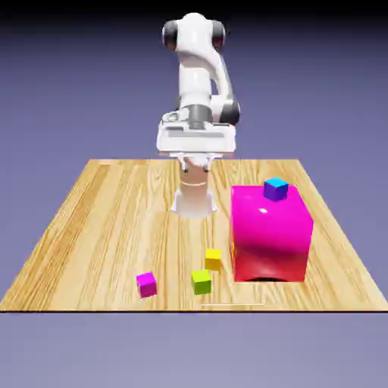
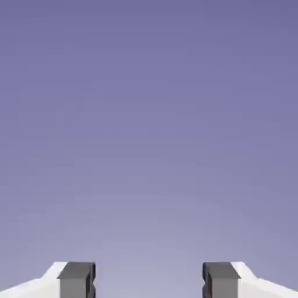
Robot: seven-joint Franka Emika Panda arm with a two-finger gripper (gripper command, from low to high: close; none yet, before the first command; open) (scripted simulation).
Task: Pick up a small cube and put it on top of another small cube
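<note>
1. exterior view: the white arm stands folded near the middle of the wooden table, its hand held high above the boards and well apart from every cube.
2. hand view: the gripper has its two grey fingertips spread wide, with only the plain blue-violet backdrop between them; it holds nothing.
3. the lime-green small cube rests on the table near the front edge, just beside the lower corner of the big magenta block, at that block's left in the exterior view.
4. the yellow small cube sits just behind the green one, near it but not clearly touching.
5. the magenta small cube lies apart, toward the exterior view's left, also near the front edge.
6. a blue small cube sits on top of the big magenta block, near its far edge.
</note>
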